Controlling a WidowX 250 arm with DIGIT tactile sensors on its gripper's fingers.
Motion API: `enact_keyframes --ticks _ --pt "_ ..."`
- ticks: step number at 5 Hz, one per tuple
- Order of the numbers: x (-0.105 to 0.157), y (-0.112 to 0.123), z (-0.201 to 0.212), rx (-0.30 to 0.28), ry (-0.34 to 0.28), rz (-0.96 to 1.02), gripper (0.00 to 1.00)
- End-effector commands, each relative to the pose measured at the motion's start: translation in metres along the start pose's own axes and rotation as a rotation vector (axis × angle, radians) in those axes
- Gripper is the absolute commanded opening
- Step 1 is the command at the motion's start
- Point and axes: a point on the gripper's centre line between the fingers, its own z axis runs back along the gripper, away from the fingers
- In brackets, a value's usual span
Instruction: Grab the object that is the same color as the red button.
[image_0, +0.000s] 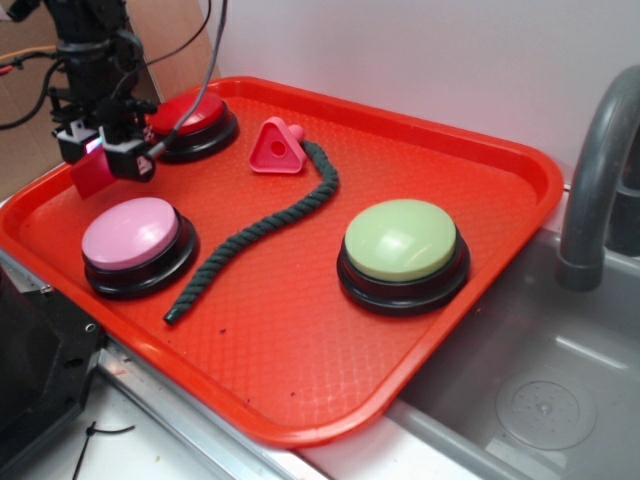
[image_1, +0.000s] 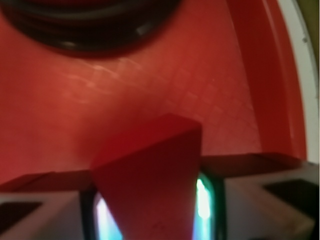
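Observation:
My gripper (image_0: 100, 152) hangs over the tray's far left corner, shut on the deep-red wedge block (image_0: 91, 172), which hangs between the jaws above the tray floor. In the wrist view the block (image_1: 155, 180) fills the gap between the two pads, its narrow end down toward the camera, and the gripper (image_1: 152, 210) clamps it from both sides. The red button (image_0: 190, 120) stands just right of and behind the gripper, partly hidden by the arm; the pink button's black base (image_1: 90, 35) shows at the top of the wrist view.
The red tray (image_0: 300, 390) also holds a pink-topped button (image_0: 132, 240), a green-topped button (image_0: 400, 245), a pink triangular piece with a hole (image_0: 277, 148) and a dark green rope (image_0: 262, 225). A grey sink (image_0: 540, 400) and faucet (image_0: 595, 180) lie to the right.

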Motion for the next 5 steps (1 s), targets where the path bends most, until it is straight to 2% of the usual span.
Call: enact_keyframes --ticks 1,2,3,4,5 --pt "-0.001 -0.052 0.088 -0.101 -0.133 -0.161 0.00" --pt "0.003 -0.081 0.122 -0.148 -0.172 -0.225 0.00" --pt "0.002 -0.097 0.139 -0.142 -0.204 -0.266 0.00" --pt "0.005 -0.104 0.139 -0.079 -0.201 -0.271 0.00" --pt "0.013 -0.094 0.135 -0.039 -0.165 -0.265 0.00"
